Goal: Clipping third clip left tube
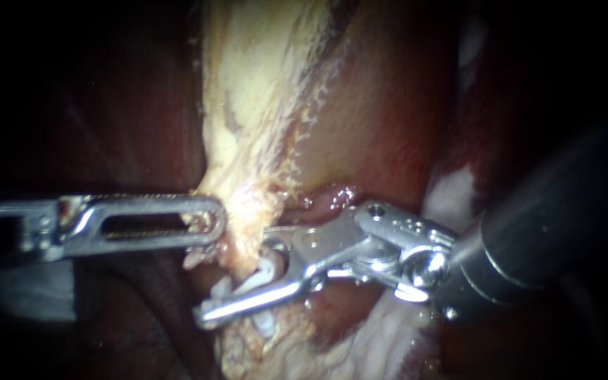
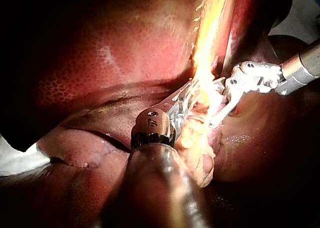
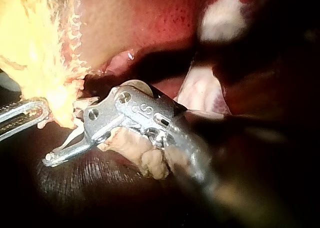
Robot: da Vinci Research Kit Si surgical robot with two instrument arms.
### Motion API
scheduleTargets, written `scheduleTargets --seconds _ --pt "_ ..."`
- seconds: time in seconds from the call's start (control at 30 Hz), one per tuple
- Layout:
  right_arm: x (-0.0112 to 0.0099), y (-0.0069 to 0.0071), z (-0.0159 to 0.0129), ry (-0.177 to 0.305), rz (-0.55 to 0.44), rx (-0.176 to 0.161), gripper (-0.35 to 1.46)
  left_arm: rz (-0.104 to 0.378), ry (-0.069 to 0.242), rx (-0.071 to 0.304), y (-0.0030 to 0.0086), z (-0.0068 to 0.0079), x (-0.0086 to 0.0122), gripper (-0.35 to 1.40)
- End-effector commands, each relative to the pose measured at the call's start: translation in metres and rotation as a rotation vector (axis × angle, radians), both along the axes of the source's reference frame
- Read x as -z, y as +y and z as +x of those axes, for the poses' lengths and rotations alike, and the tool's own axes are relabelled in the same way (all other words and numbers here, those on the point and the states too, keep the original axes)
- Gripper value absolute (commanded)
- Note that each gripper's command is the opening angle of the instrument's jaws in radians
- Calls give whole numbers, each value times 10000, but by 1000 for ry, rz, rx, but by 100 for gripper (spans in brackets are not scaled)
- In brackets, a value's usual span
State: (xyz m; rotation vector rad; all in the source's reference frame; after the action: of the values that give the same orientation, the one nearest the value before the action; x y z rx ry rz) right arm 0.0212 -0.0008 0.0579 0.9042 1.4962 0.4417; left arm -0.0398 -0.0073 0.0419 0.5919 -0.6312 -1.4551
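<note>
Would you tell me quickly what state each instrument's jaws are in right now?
Left instrument: shut on the pale tissue strand.
Right instrument: open, jaws straddling that strand at a white clip.

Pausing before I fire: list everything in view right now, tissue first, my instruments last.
liver: one, dark red, behind and around the strand
pale tissue strand: one, yellow-white, running down the middle of the endoscope view
white clip: at least one, white, at the strand between the right instrument's jaws; exact count unclear
white material: one patch, white, at the liver's edge beside the left instrument's shaft; cannot tell what it is
left instrument: one, silver, in from the left, slotted jaws shut on the strand's edge
right instrument: one, silver jaws on a dark shaft, in from the right, jaws open astride the strand
</note>
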Motion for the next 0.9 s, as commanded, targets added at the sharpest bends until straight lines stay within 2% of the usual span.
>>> scheduleTargets --seconds 0.03,0.1,0.17,0.23,0.27,0.33,0.4,0.53,0.9 --pt "-1 0 0 -1 0 -1 46 0 0 0 0 0 0 -35" --pt "-3 0 0 -1 0 -1 42 0 0 0 0 0 0 -35" --pt "-4 0 -2 -1 0 0 21 0 0 0 0 0 0 -35" --pt "-4 -1 -8 -6 -1 -4 -24 0 0 0 0 0 0 -35" --pt "-4 -2 -11 -14 17 -12 -35 0 0 0 0 0 0 -35" --pt "-4 -1 -19 -58 43 -38 -35 0 0 0 0 0 0 -35" --pt "-5 1 -23 -74 44 -46 -35 0 0 0 0 0 0 -35" --pt "-7 2 -26 -102 39 -32 -35 0 0 -1 1 1 0 -35" --pt "-8 2 -26 -98 39 -23 -35 0 -1 -1 2 1 -1 -35"
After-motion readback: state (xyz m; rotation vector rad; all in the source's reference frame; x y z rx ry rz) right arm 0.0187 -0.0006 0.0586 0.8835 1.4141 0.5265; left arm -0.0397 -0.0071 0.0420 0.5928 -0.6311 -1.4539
